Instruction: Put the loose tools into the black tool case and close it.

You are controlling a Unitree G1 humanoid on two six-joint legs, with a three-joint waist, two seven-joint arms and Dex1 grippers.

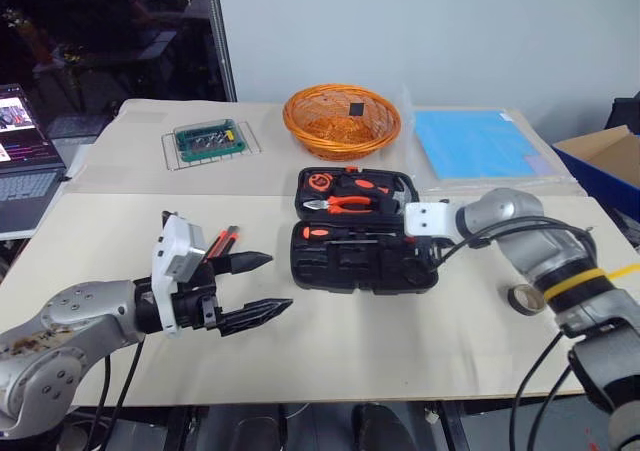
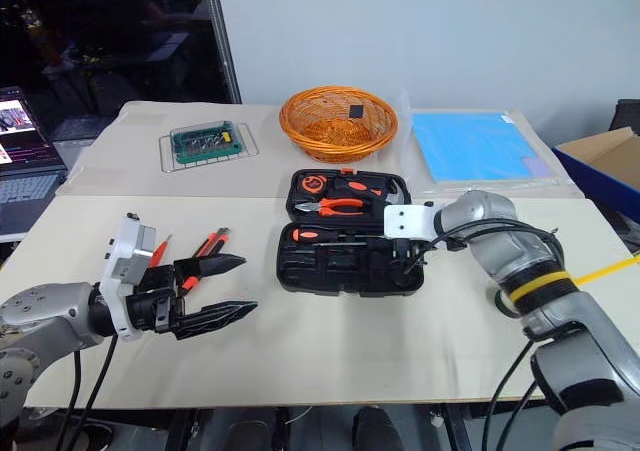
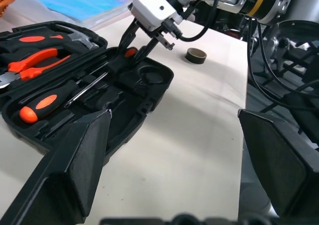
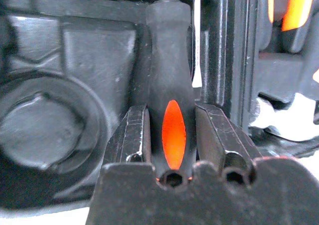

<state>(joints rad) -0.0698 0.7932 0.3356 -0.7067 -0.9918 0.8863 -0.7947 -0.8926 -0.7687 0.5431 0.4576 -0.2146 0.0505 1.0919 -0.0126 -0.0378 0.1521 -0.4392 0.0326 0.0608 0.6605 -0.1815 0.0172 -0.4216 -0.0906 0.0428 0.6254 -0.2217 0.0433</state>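
The black tool case (image 1: 330, 266) lies open at the table's middle, with orange-handled pliers (image 1: 345, 204) and a screwdriver (image 1: 350, 233) in its recesses. My right gripper (image 4: 172, 116) is shut on a black-and-orange screwdriver handle (image 4: 171, 80), held just over the recesses at the case's right end; the same gripper (image 3: 142, 43) shows over that end in the left wrist view. My left gripper (image 1: 278, 283) stands open and empty to the left of the case. Behind it lie a flat orange-and-black knife-like tool (image 2: 212, 243) and a screwdriver (image 2: 160, 251). A dark tape ring (image 1: 525, 298) lies right of the case.
An orange wicker basket (image 1: 342, 121) and a green-topped clear box of bits (image 1: 210, 139) stand at the back. A blue sheet (image 1: 475, 143) lies back right, a blue-sided cardboard box (image 1: 610, 161) at the far right, a laptop (image 1: 25, 161) at the far left.
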